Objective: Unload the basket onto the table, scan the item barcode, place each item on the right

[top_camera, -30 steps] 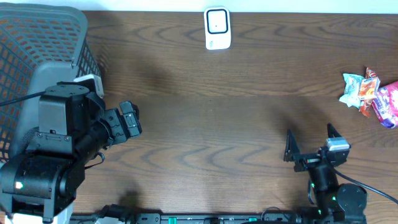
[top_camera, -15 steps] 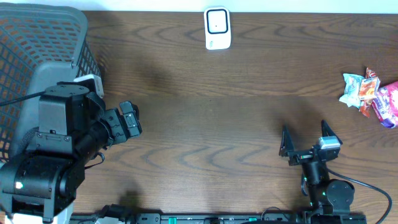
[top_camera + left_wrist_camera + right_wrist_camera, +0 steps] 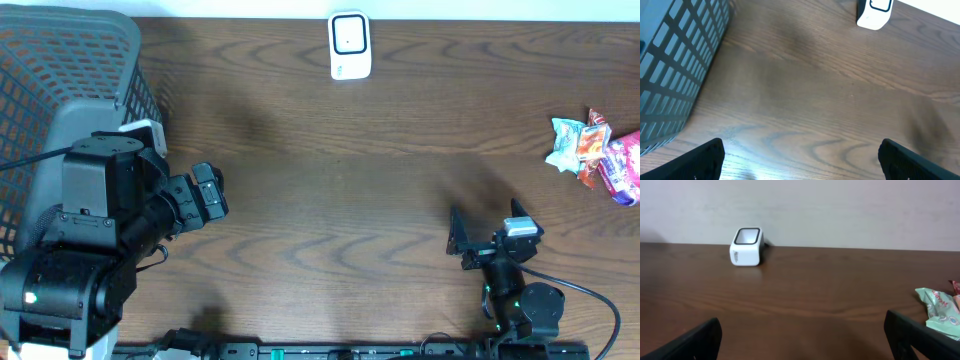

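Right end effector has edged leftward, jaws wide; scanner well apart.

The bench is dark brown with wavy wood grain. Left fingers and right fingers are black. Ahead of the right fingers stands a white barcode scanner with a black-rimmed window. To their right lie snack packets in mint, orange and magenta. The basket is a grey lattice.

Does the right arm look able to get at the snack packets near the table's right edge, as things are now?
Probably yes. The right gripper is open and empty, and only bare table lies between it and the snack packets. Nothing stands in the way.
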`<state>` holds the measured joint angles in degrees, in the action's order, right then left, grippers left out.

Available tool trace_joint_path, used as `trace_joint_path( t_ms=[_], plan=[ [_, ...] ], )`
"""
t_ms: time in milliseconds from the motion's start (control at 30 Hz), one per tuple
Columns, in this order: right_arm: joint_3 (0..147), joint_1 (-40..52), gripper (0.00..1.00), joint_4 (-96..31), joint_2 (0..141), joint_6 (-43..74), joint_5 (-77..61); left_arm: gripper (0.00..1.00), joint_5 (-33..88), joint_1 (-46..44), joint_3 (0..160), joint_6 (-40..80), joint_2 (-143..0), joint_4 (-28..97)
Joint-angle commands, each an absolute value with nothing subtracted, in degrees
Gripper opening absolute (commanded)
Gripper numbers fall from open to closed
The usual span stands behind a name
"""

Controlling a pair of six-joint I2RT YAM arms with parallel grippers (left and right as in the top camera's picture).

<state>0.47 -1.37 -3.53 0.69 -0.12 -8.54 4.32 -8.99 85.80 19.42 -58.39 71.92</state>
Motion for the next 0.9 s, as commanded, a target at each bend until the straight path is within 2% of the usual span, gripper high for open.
trace_joint_path(
  t_ms=[0,867],
  plan=[
    [0.32,-2.33,0.99,-3.88,0.30,-1.37,-7.84,0.98,3.79,-8.64,85.82,18.87,-58.35,72.01],
    [0.32,-2.17,0.99,-3.68,0.32,2.28,-8.05,0.98,3.79,-8.64,85.84,18.87,-58.35,72.01]
  ],
)
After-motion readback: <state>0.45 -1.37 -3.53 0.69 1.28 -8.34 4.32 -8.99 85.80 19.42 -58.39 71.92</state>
